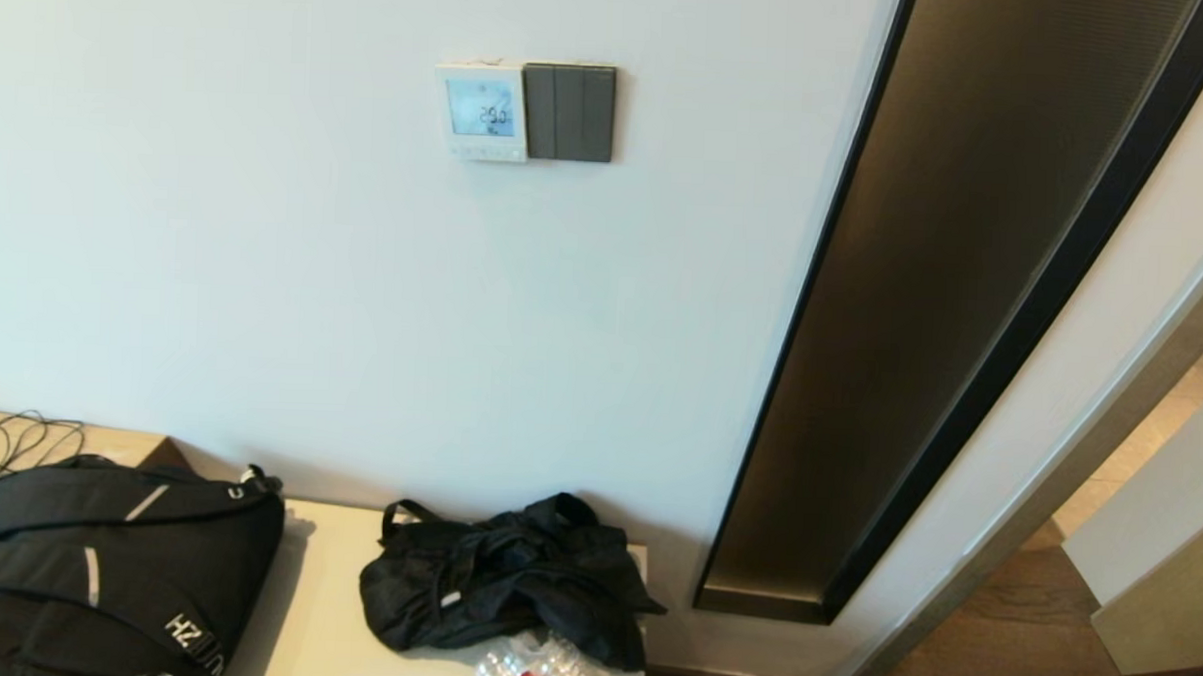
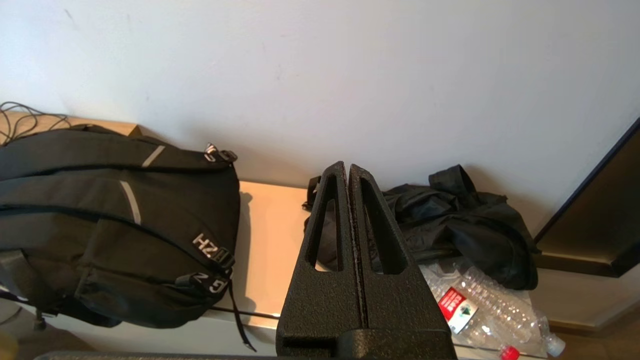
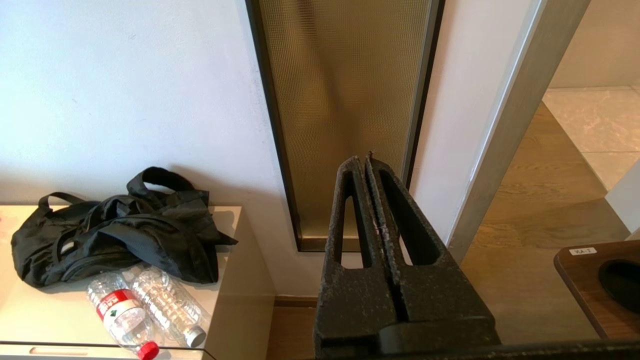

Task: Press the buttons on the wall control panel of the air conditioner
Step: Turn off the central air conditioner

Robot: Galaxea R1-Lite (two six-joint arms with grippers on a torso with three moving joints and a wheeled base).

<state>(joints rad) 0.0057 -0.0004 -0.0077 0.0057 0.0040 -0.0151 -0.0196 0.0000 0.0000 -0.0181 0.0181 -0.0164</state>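
The air conditioner's wall control panel [image 1: 481,111] is a small white square on the wall, high in the head view, with a light-blue screen showing digits. Its buttons [image 1: 486,153] form a thin strip under the screen. Neither arm shows in the head view. My left gripper [image 2: 348,167] is shut and empty, low above a cabinet top, far below the panel. My right gripper [image 3: 363,160] is shut and empty, facing a tall bronze wall inset. The panel does not show in either wrist view.
A dark grey three-gang switch plate [image 1: 568,112] touches the panel's right side. A black backpack [image 1: 93,570], a black bag [image 1: 503,575] and plastic bottles [image 1: 540,671] lie on a cream cabinet [image 1: 322,608]. A tall bronze inset [image 1: 963,291] and a doorway are on the right.
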